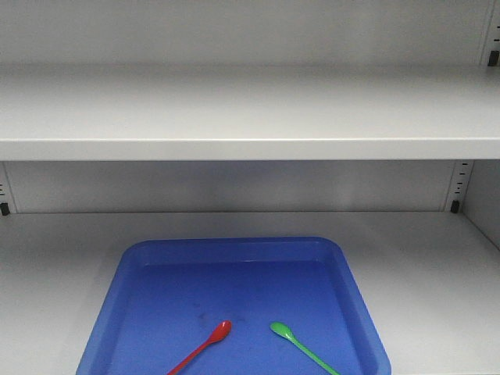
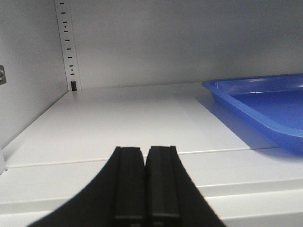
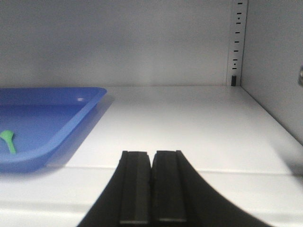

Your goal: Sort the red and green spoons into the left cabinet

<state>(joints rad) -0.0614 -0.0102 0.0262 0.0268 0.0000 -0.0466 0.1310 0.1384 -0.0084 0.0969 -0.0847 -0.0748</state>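
A red spoon (image 1: 205,346) and a green spoon (image 1: 300,346) lie side by side in a blue tray (image 1: 328,254) on the lower shelf of the light grey cabinet (image 1: 250,148). Their bowls point toward the back wall and their handles run off the bottom edge. In the right wrist view only the green spoon's bowl (image 3: 7,140) shows inside the tray. My left gripper (image 2: 144,150) is shut and empty, hovering at the shelf's front edge left of the tray (image 2: 265,101). My right gripper (image 3: 151,153) is shut and empty, right of the tray (image 3: 71,120).
An upper shelf (image 1: 250,109) spans the cabinet above the tray. Slotted rails stand in the back corners (image 2: 68,47) (image 3: 238,42). Side walls close in the shelf on the left and right. Bare shelf surface lies on both sides of the tray.
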